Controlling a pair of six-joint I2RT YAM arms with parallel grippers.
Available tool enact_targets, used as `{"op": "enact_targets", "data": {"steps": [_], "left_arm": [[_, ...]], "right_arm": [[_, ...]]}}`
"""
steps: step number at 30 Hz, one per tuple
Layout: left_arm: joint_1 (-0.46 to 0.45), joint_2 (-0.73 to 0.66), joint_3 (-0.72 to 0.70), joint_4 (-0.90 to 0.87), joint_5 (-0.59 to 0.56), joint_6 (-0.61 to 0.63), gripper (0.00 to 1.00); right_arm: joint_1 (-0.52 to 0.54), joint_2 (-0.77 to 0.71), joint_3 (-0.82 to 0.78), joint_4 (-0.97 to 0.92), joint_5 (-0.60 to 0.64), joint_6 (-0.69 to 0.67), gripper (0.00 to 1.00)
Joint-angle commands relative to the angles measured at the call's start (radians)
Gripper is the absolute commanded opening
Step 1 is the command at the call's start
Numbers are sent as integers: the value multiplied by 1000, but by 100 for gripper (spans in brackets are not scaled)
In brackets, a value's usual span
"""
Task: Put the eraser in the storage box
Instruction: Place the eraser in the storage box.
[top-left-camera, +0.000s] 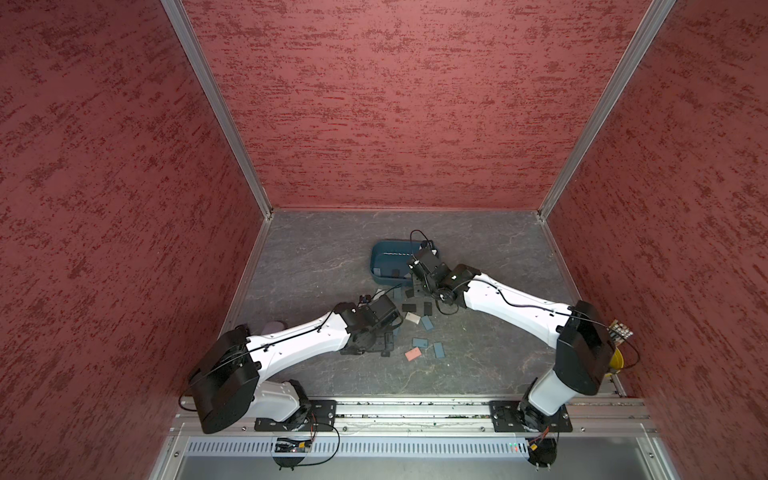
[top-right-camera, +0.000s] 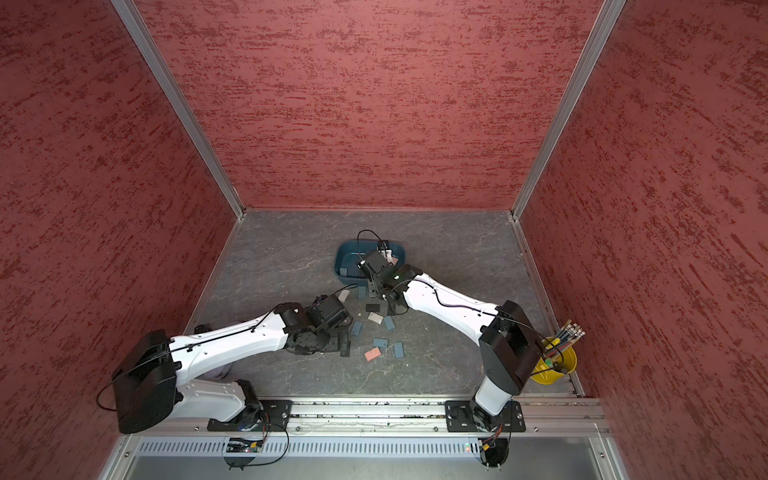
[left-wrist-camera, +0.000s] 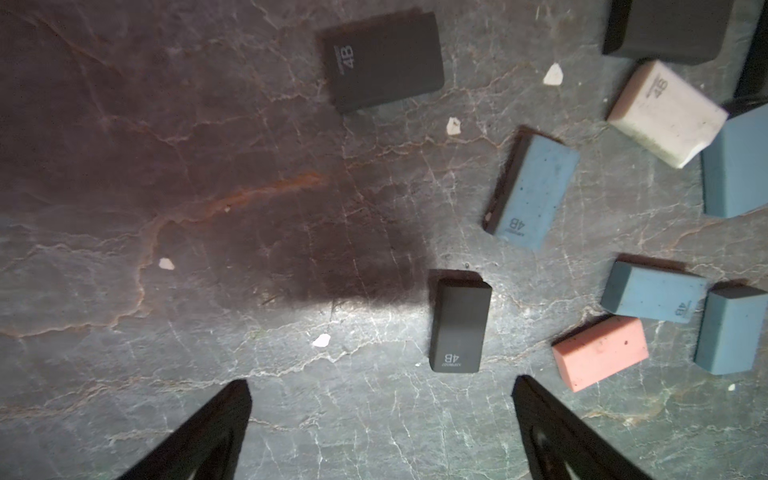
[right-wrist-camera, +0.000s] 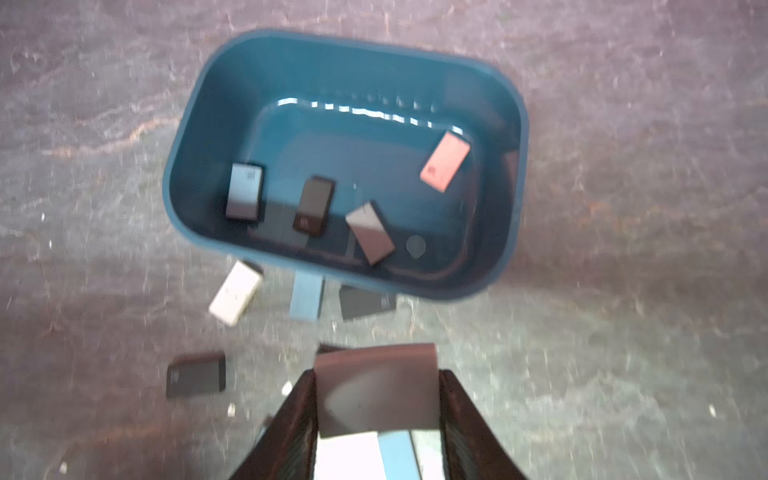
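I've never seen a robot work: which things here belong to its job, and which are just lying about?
Job: storage box, eraser in the right claw, loose erasers on the table.
Lying about: yellow cup of pencils, white crumbs.

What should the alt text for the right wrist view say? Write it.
The right claw grips a dark eraser short of the teal storage box. Inside lie several erasers, among them a pink eraser; others lie on the table outside.

The storage box (right-wrist-camera: 353, 70) is sitting behind the loose erasers (top-left-camera: 419, 342), other erasers (right-wrist-camera: 314, 205) lying inside it (one apart). A pencil cup (top-right-camera: 555, 365) is standing front right.
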Motion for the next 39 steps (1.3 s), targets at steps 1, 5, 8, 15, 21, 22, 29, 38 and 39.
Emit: {"op": "enact_targets", "data": {"steps": [1, 5, 8, 15, 21, 22, 29, 38, 39], "left_arm": [[-18, 29, -9, 39, 6, -27, 100], [-34, 56, -7, 54, 8, -35, 100], [-41, 68, -6, 68, 11, -40, 100], [-48, 107, 1, 93, 22, -42, 100], [-54, 132, 13, 103, 23, -44, 100], [-55, 135, 13, 104, 23, -42, 100], [-56, 152, 19, 112, 24, -44, 100], [-60, 191, 39, 121, 29, -36, 94], [-64, 194, 41, 120, 30, -37, 92]], "right_arm": [[-39, 47, 55, 43, -47, -48, 43], [-69, 114, 101, 50, -67, -62, 43], [-83, 146, 115, 60, -83, -67, 43], [-101, 161, 115, 76, -107, -69, 48], [-102, 146, 115, 77, -115, -73, 62], [-102, 136, 112, 80, -115, -75, 65], [-102, 41, 69, 102, -122, -66, 90], [-102, -111, -47, 130, -99, -39, 99], [-103, -126, -59, 131, -92, -33, 99]]}}
